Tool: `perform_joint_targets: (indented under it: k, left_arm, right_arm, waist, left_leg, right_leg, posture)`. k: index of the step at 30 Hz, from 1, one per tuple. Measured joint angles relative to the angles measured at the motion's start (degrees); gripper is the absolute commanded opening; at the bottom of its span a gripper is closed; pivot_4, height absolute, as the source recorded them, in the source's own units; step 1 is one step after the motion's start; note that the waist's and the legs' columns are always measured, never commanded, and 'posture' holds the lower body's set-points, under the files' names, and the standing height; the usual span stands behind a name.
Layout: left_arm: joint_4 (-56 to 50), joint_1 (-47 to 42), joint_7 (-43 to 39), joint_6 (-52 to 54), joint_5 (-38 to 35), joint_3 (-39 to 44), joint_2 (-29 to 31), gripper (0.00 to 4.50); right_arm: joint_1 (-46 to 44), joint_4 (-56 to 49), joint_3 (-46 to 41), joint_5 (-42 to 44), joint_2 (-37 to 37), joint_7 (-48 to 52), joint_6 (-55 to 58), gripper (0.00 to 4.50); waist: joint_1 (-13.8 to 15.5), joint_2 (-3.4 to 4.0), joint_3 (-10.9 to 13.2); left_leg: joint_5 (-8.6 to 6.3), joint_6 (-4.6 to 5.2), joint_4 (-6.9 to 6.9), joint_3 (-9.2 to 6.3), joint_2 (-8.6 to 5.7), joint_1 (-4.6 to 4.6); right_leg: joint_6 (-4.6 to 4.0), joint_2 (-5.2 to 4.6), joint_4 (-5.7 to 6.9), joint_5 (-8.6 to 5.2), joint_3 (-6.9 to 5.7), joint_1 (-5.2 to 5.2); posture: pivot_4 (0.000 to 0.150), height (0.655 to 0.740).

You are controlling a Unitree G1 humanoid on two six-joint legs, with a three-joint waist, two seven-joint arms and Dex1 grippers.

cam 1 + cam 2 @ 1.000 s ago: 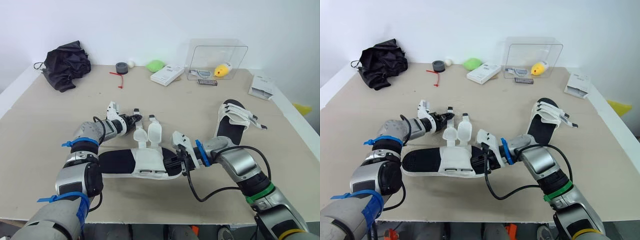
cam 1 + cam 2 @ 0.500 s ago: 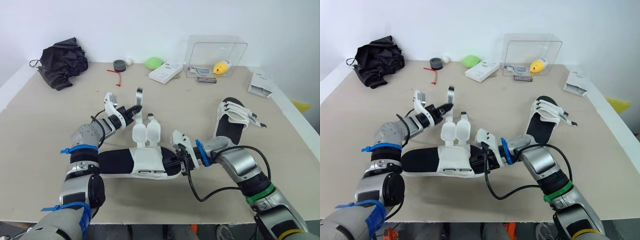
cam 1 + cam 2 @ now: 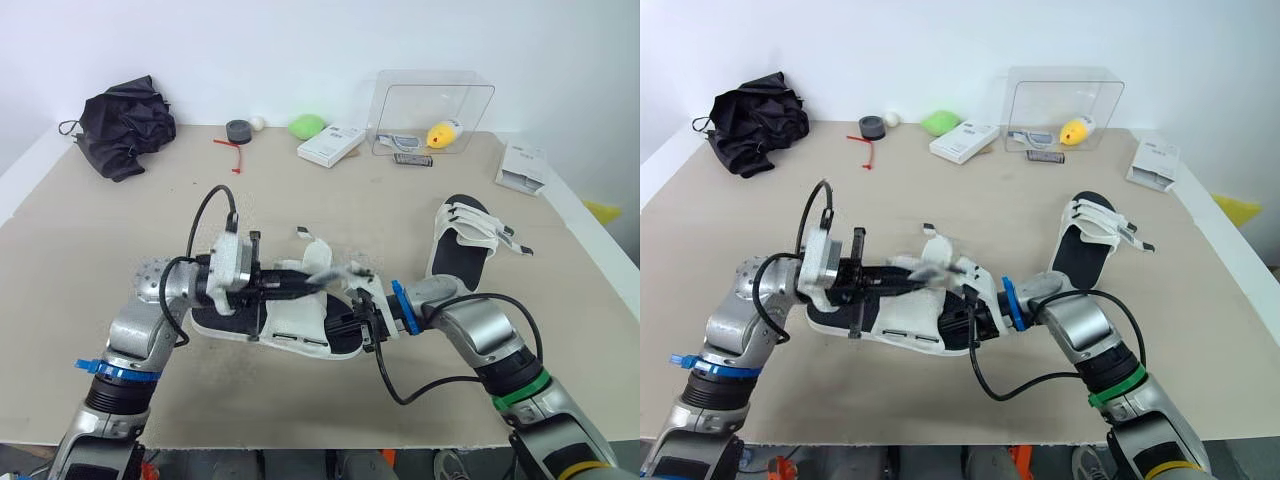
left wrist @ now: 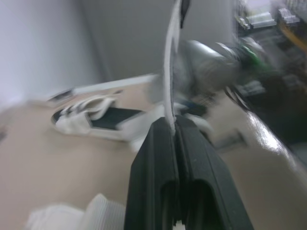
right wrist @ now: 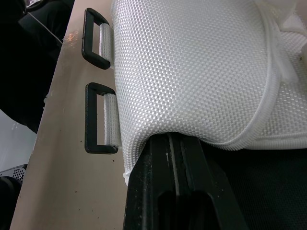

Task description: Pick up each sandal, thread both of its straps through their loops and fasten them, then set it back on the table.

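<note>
Both arms are rounded silver-grey metal segments. The left arm wears a blue tie on its upper part and a white boxy wrist housing joined by a looping black cable. The right arm carries a blue band at the wrist, a green band farther up and a trailing black cable, and each arm ends in matte black, flat-sided fingers.

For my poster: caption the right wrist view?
Right gripper, jaws shut on the white mesh sandal beside its two black loops.

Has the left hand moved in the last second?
Yes. The left hand, shut on a strap, swung from beyond the near sandal to over it, toward the right hand.
</note>
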Motion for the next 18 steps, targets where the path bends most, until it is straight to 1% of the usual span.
perform_joint_targets:
  k: [1,4,8,12,13,14,15,16,18]
  left_arm:
    - [0.26,0.00,-1.82,-3.31,0.05,-0.01,0.11,0.07]
    - [0.29,-0.01,-5.82,-7.96,-0.57,-0.02,1.53,0.07]
    - [0.89,1.46,-11.62,-12.26,-1.83,0.23,6.93,0.07]
    - [2.56,5.55,-14.11,-16.57,-3.06,-0.22,14.00,0.07]
    - [3.26,6.49,-14.13,-18.13,-3.46,-0.70,16.62,0.60]
    - [3.85,6.94,-14.13,-19.17,-3.48,-0.90,18.17,0.83]
    - [5.05,7.37,-14.15,-20.41,-3.51,-1.17,20.28,1.38]
    - [5.61,7.61,-14.16,-20.66,-3.51,-1.24,21.17,1.83]
    - [5.51,8.01,-14.30,-20.14,-3.64,-1.38,21.24,2.90]
  right_arm:
    - [0.03,-0.16,0.03,0.02,-0.01,-0.01,0.06,0.00]
    - [0.03,-0.30,0.22,0.12,-0.01,0.17,0.08,0.00]
    - [-0.13,-0.25,0.57,0.29,-0.01,0.77,-0.07,0.00]
    - [-0.31,-0.15,0.73,0.39,-0.16,1.15,-0.18,0.00]
    - [-0.34,-0.14,0.79,0.39,-0.14,1.14,-0.22,0.00]
    - [-0.35,-0.10,0.79,0.39,-0.15,1.15,-0.23,0.00]
    - [-0.40,0.00,0.78,0.39,-0.18,1.17,-0.24,0.00]
    - [-0.43,0.10,0.76,0.39,-0.19,1.19,-0.25,0.00]
    - [-0.60,0.35,0.81,0.40,-0.19,1.28,-0.27,0.00]
  waist:
    - [0.00,0.00,0.00]
    - [-0.02,0.00,0.00]
    - [-0.05,0.02,0.01]
    - [-0.03,0.06,0.04]
    - [-0.05,0.07,0.04]
    - [-0.04,0.09,0.06]
    - [0.00,0.12,0.07]
    - [0.01,0.12,0.08]
    - [0.04,0.13,0.08]
  left_leg:
    - [-0.03,0.05,0.00,0.02,0.02,0.00]
    - [-0.16,0.27,0.01,0.05,0.09,0.00]
    - [-0.31,0.52,0.02,0.06,0.20,0.00]
    - [-0.38,0.60,0.02,0.04,0.26,-0.02]
    - [-0.38,0.60,0.02,0.05,0.30,-0.01]
    - [-0.38,0.60,0.02,0.05,0.32,-0.01]
    - [-0.38,0.60,0.02,0.06,0.38,-0.01]
    - [-0.38,0.60,0.02,0.06,0.39,-0.01]
    - [-0.38,0.60,0.06,0.11,0.41,-0.01]
  right_leg:
    - [0.00,0.01,0.00,-0.01,0.01,-0.01]
    - [0.00,0.09,0.00,-0.09,0.04,-0.01]
    - [-0.08,0.20,0.00,-0.19,0.03,-0.03]
    - [-0.11,0.18,0.01,-0.26,-0.02,-0.04]
    - [-0.12,0.18,0.01,-0.26,-0.01,-0.05]
    - [-0.12,0.18,0.01,-0.26,-0.01,-0.05]
    - [-0.12,0.17,0.01,-0.26,-0.03,-0.05]
    - [-0.13,0.17,0.01,-0.26,-0.03,-0.05]
    - [-0.13,0.18,0.01,-0.26,-0.03,-0.05]
  posture:
    - [0.150,0.7400]
    - [0.150,0.7400]
    - [0.150,0.7400]
    - [0.150,0.7400]
    - [0.150,0.7400]
    - [0.150,0.7400]
    - [0.150,0.7400]
    - [0.150,0.7400]
    - [0.150,0.7400]
